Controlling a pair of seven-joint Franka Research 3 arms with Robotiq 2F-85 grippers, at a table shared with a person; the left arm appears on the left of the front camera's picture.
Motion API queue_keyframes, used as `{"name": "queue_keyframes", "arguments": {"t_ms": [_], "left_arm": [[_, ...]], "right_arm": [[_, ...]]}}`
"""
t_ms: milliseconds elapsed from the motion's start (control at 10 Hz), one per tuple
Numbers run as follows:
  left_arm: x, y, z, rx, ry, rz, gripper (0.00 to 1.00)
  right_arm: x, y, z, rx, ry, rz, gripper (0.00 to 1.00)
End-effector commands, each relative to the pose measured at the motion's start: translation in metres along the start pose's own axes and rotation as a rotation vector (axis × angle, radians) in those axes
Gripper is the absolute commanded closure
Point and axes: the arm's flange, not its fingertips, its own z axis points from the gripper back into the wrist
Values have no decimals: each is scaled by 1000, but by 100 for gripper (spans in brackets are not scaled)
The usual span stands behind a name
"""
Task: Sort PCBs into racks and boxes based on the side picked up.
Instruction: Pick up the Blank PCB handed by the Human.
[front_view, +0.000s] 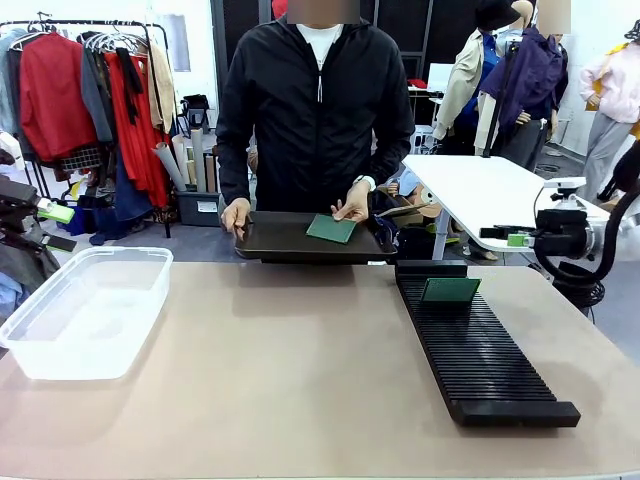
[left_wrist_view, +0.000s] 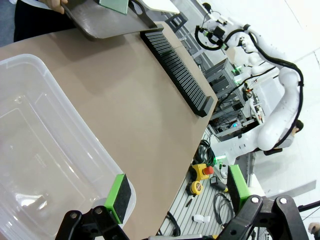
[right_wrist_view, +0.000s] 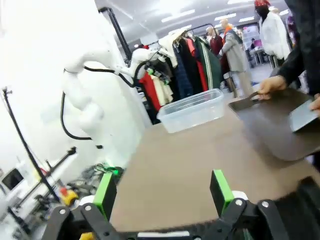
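Two PCBs (front_view: 331, 229), one rack (front_view: 480, 350), one tub (front_view: 60, 360), one tray (front_view: 275, 238)

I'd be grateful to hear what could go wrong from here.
1. The person's hand rests on the PCB on the tray; a reach by the open right gripper now might hit that hand.
2. The tray is hand-held at the far edge of the table, so pressing down could tip it.
3. A second PCB stands in the rack; a low pass might knock it.
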Motion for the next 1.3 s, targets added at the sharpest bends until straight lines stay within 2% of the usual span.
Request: {"name": "queue_keyframes", "arguments": {"t_ms": [0,200,500,700,1000,1200], "left_arm": [[1,-3,1,-6,-3,8,0],[1,-3,1,-6,-3,8,0],[1,-3,1,-6,-3,8,0],[1,-3,1,-6,-3,8,0],[1,-3,1,-6,-3,8,0],[1,-3,1,-6,-3,8,0]], "right_arm": [[8,43,-22,-4,52,-169,0],[21,70,-35,7,46,-309,0],[30,89,-50,-81,10,-607,0],[28,99,-60,-82,49,-784,0],[26,109,-78,-74,83,-849,0],[27,116,-81,-52,103,-814,0]]}}
